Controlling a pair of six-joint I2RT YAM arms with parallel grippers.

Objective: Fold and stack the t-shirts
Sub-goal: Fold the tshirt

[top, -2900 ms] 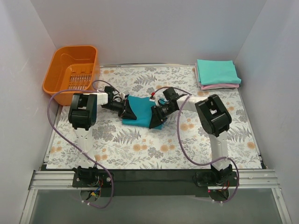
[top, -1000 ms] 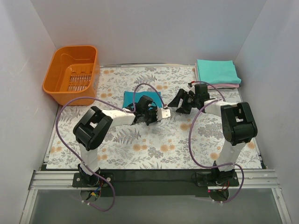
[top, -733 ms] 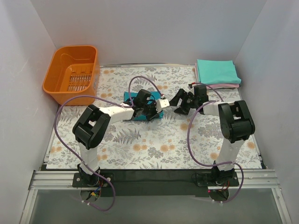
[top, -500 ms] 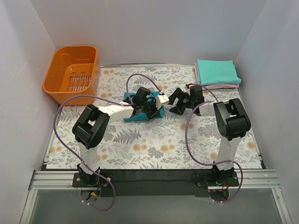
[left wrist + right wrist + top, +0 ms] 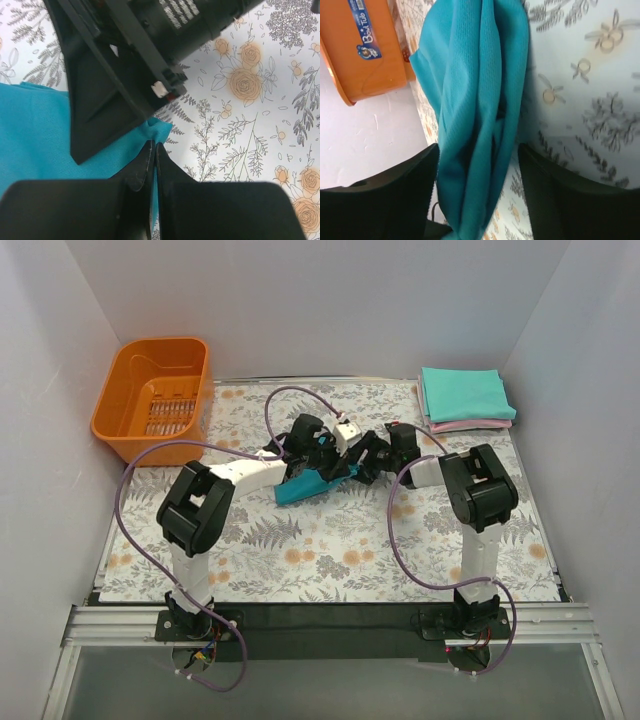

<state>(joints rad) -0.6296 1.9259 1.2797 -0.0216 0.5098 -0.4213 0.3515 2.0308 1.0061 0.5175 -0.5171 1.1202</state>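
Near the middle of the floral worktop (image 5: 300, 560), toward its far edge, the deep teal-blue folded cloth t-shirt (image 5: 303, 487) sits bunched between both grippers. The left gripper (image 5: 153, 146) has its jaws pinched together on the shirt's corner. The right gripper (image 5: 477, 152) has its jaws spread wide, straddling the bundle.

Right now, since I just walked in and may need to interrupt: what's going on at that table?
Both arms are working on the deep teal-blue t-shirt in the middle of the table. The left gripper is pinched shut on an edge of it. The right gripper has its fingers on either side of the bunched cloth; whether it clamps is unclear. The mint-teal shirt already lies folded on the pink shirt at the far right corner.
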